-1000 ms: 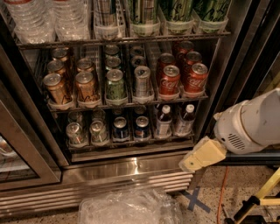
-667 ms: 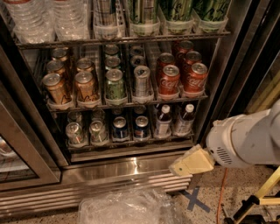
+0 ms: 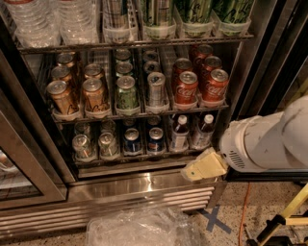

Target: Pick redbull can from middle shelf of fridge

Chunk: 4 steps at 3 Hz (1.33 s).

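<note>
- redbull can [image 3: 155,89]: slim silver-grey, upright, front of its lane on the middle shelf [image 3: 144,116], fourth lane from left
- green can [image 3: 126,92] just beside it on the left, red Coca-Cola can [image 3: 185,88] just beside on the right, second Coca-Cola can [image 3: 214,85] in the far-right lane
- two gold cans [image 3: 61,96] [image 3: 94,94] at the front of the left lanes; more cans lined up behind each front can
- rack below: silver cans [image 3: 81,146], blue cans [image 3: 131,140], small bottles [image 3: 179,132]
- rack above: tall green cans [image 3: 193,10], clear bottles [image 3: 33,21]
- fridge [image 3: 120,192]: door open, ribbed steel base at the bottom, glass door [image 3: 21,175] swung out at right
- gripper [image 3: 204,166]: cream-coloured, low at the right, in front of the fridge base edge, below the lower rack, well apart from the redbull can
- gripper opening: cannot tell; not touching any can
- white arm [image 3: 269,141] comes in from the right edge
- floor: crumpled clear plastic bag [image 3: 139,228], blue tape X [image 3: 214,219], orange cable [image 3: 243,211], yellow pole [image 3: 285,216] at bottom right
</note>
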Available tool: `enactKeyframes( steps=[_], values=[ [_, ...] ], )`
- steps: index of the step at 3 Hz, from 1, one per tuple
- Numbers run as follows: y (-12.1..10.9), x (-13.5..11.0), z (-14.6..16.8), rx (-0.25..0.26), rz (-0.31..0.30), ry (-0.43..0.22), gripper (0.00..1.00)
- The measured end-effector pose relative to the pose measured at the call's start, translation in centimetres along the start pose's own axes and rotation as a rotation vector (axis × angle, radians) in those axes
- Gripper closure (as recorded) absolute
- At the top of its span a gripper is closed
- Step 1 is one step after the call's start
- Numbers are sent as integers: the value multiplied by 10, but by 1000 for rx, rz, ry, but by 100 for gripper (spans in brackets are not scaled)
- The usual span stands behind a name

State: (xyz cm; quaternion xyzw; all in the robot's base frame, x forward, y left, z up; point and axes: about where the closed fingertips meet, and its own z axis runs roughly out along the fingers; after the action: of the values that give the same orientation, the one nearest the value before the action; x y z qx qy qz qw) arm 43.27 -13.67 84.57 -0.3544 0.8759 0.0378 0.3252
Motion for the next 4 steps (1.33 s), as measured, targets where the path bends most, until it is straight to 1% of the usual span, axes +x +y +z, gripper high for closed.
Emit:
enactKeyframes(
  steps=[1, 2, 3, 4],
  values=[
    [1, -6, -1, 33, 46, -70, 0],
    [8, -13, 1, 80, 183, -186, 0],
    [8, -23, 4, 140, 287, -289, 0],
    [-4, -27, 4, 206, 344, -363, 0]
  ],
)
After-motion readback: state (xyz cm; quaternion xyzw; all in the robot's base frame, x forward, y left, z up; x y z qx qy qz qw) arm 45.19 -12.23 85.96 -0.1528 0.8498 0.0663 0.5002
